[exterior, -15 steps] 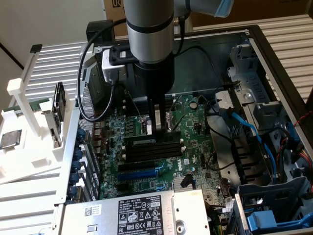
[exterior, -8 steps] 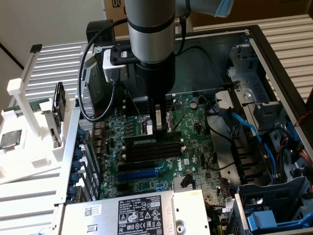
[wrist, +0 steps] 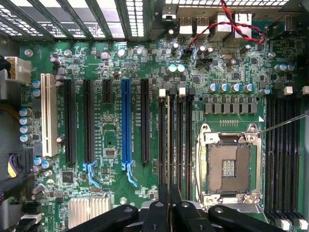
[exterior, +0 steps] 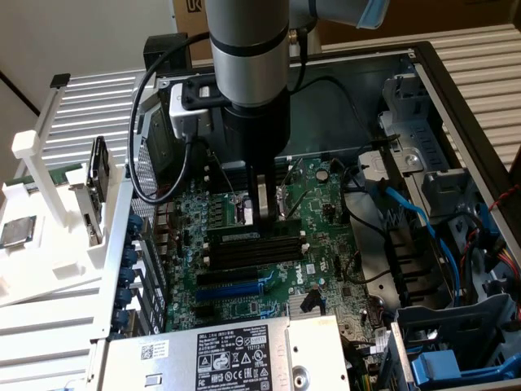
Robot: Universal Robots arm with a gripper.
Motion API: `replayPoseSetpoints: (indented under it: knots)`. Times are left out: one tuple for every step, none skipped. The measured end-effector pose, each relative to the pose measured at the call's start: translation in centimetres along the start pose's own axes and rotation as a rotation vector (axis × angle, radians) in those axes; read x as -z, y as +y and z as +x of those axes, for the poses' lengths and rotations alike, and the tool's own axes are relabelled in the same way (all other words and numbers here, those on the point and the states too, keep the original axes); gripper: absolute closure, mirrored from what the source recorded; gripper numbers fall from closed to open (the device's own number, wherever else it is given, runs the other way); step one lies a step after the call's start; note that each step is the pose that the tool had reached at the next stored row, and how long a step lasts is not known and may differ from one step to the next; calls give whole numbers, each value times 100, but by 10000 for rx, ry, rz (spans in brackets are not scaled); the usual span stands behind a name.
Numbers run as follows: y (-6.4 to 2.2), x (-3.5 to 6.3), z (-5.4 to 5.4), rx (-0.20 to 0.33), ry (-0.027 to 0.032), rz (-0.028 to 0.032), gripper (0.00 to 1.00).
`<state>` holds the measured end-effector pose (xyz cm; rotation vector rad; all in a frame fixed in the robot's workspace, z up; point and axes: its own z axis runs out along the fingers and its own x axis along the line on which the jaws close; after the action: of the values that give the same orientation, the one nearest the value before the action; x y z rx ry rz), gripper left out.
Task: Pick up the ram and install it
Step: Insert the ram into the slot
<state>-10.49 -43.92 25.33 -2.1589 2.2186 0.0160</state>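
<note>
Inspection finding: you are at the install step, with the pick-up done. Your tool (exterior: 264, 218) hangs straight down inside the open computer case (exterior: 456, 98), low over the green motherboard (exterior: 326, 204). Its fingers stand almost together with only a thin gap between them. In that gap I read a narrow edge, which I judge to be the ram (exterior: 240, 235) gripped by its flat sides.

Location of the part: in the exterior view the stick lies lengthwise directly under the tool. It is at the bank of long black memory slots (wrist: 179, 145) beside the bare processor socket (wrist: 229, 164). In the wrist view its edge runs parallel with those slots. I cannot tell whether it is touching the slot, partly entered, or just above it.

Other items: a white rack (exterior: 49, 204) sits outside the case on the exterior view's left and carries a square silver chip (exterior: 18, 232).

Requirement for seating, in my judgement: keep the stick square to the chosen slot along its whole length, with the end clips (wrist: 181, 90) clear. Press straight down with no twist, since a tilted entry could jam one end or load the board. The neighbouring slots are just beside it, so leave no room for sideways drift.
</note>
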Motion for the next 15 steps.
replayPoseSetpoints:
  knots:
    - [0,-2,0,3,-1,9,88]
    - [0,-4,0,8,0,19,88]
    - [0,-6,0,13,-1,36,88]
    - [1,-8,0,18,-3,61,88]
    - [1,-9,1,23,-4,78,88]
    - [1,-10,2,24,-3,80,88]
    - [2,-9,2,24,-2,81,88]
    - [2,-9,2,24,-3,81,88]
    - [2,-9,2,24,-3,80,88]
    - [2,-9,3,24,-3,80,88]
    - [3,-9,5,23,-4,81,88]
    - [3,-9,7,22,-5,81,88]
    - [2,-9,9,23,-6,81,88]
    - [2,-9,13,24,-6,80,88]
    - [2,-9,18,24,-6,80,88]
